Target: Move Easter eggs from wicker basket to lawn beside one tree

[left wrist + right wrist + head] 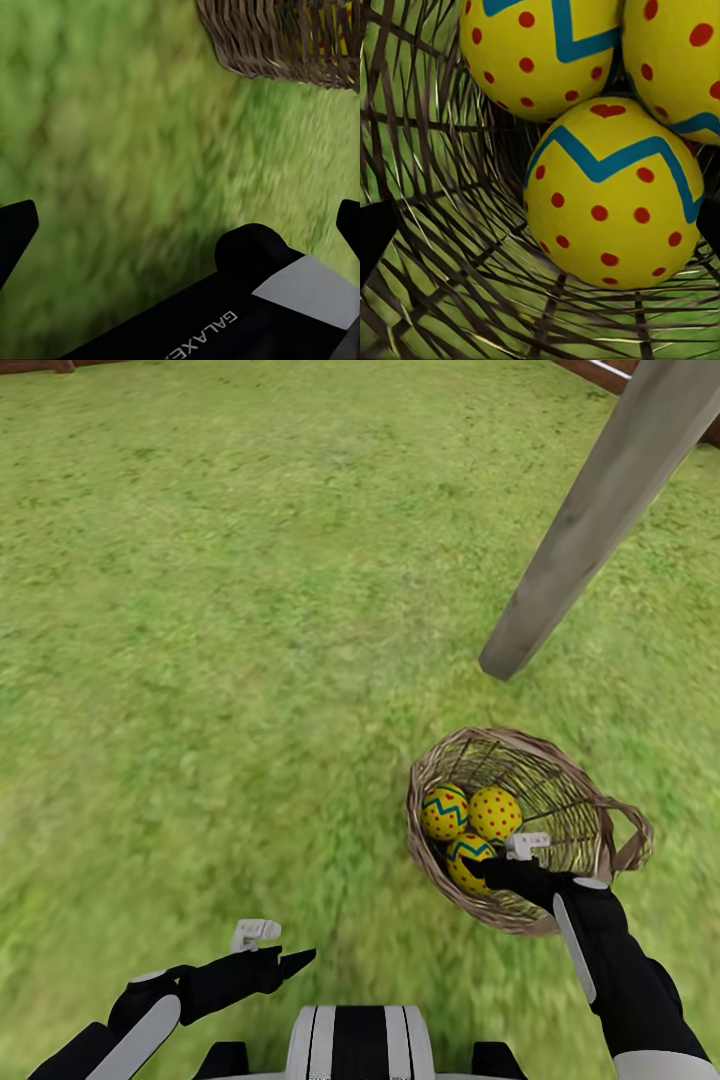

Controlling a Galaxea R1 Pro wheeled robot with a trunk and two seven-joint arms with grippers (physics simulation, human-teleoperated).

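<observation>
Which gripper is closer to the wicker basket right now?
Right. The right gripper reaches over the rim of the wicker basket, at the nearest egg. The left gripper hangs over the lawn, off to the basket's left.

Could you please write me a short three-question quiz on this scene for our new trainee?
1. True or false: all three Easter eggs lie inside the wicker basket.
2. Multiple choice: which end effector reaches into the basket? A) the left end effector B) the right end effector C) both
3. Short answer: what stands on the lawn just beyond the basket in the head view?

Key
1. True. Three yellow eggs with blue zigzags and red dots sit together in it.
2. B. The left one hovers open over bare grass, apart from the basket.
3. The bare grey-brown trunk of the tree.
</observation>
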